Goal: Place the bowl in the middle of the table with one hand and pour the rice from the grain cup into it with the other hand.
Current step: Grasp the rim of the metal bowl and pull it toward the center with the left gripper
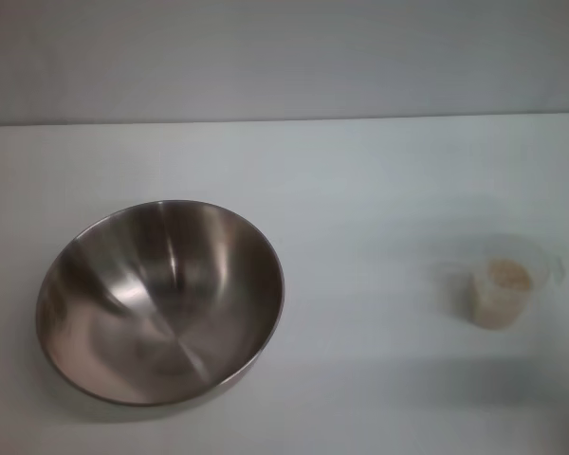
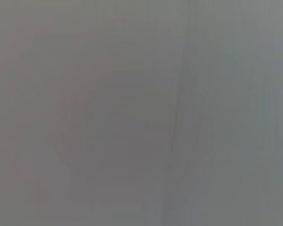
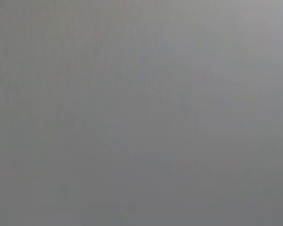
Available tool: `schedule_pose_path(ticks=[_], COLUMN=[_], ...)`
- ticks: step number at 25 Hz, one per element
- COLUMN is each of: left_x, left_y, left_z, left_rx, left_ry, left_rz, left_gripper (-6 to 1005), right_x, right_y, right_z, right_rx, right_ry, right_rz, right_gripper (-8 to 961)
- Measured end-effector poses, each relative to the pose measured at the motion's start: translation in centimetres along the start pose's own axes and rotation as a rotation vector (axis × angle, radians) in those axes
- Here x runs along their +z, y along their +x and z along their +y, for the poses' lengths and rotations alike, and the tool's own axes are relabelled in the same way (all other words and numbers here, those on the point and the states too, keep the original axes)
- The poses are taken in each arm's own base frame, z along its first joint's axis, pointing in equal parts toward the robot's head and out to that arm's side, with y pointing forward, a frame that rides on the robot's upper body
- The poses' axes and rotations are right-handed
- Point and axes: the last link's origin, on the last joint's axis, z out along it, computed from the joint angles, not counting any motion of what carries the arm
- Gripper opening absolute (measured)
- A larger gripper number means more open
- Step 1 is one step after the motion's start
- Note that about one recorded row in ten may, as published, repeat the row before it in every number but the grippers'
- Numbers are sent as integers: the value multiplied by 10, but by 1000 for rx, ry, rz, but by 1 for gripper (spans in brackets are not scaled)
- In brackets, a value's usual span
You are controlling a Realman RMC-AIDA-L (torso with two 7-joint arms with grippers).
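The bowl (image 1: 161,301), large, round and shiny steel, stands empty on the white table (image 1: 360,180) at the front left in the head view. The grain cup (image 1: 501,282), small and clear, stands upright at the right, apart from the bowl. The rice (image 1: 507,277) fills it as pale beige grains. Neither gripper nor arm shows in the head view. Both wrist views show only a plain grey surface, with no object and no fingers.
The table's far edge (image 1: 284,121) runs across the back against a plain grey wall. Bare tabletop lies between the bowl and the cup.
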Motion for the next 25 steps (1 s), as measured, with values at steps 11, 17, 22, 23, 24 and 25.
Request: schedule_pose_path(ticks=[11, 17, 22, 23, 24, 25], left_x=[-1, -11, -19, -22, -24, -26], left_y=[50, 63, 68, 67, 68, 67], left_z=[25, 35, 41, 42, 44, 45], left_rx=[-27, 25, 53, 65, 72, 79], left_ry=[-72, -114, -139, -147, -156, -162], left_rz=[-278, -478, -607, -632, -648, -665], left_gripper=[861, 861, 861, 861, 861, 861], right_x=[3, 6, 6, 6, 6, 7], right_y=[0, 0, 0, 0, 0, 0], right_z=[1, 2, 2, 2, 2, 2], right_rx=[0, -2, -4, -4, -3, -3], right_ry=[-5, -9, -11, -11, -11, -11], right_rz=[0, -4, -5, -5, -5, -5], right_gripper=[634, 633, 633, 634, 634, 635])
